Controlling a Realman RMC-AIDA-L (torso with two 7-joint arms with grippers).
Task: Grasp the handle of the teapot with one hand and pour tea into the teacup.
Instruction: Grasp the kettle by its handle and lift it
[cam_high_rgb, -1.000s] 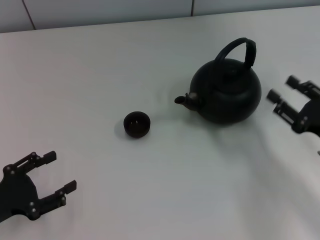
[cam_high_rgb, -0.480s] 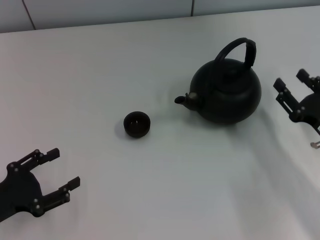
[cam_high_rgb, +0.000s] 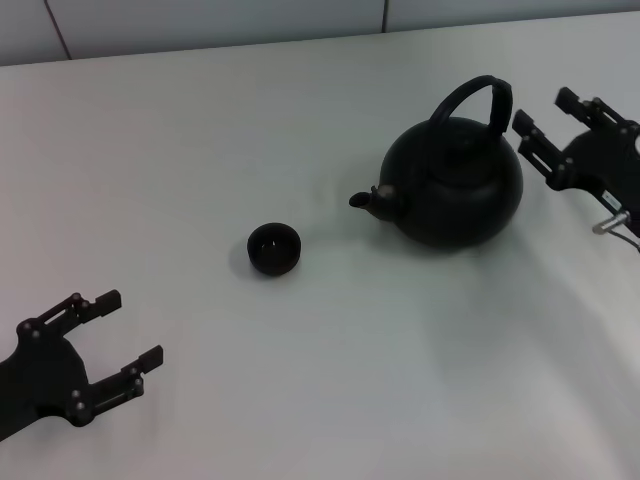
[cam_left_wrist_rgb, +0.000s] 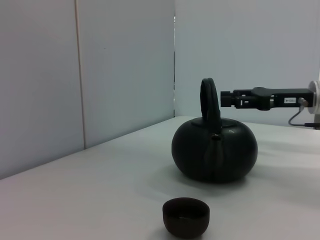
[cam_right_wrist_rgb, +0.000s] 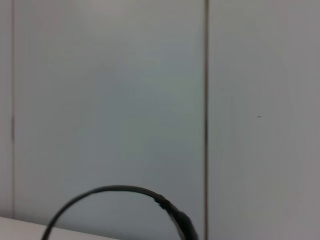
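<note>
Head view | right gripper (cam_high_rgb: 545, 112) agape, empty | beside handle (cam_high_rgb: 478, 98)

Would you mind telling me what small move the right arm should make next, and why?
Probably ease the right tool toward the handle until its open fingers straddle the bail. It sits level with the handle beside the teapot but touches nothing, and the teacup waits by the spout. The left tool is parked.

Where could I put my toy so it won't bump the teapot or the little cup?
Bare table lies behind the teacup, and in front between the left gripper and the teapot. It is crowded beside the handle, where the open right gripper sits.
</note>
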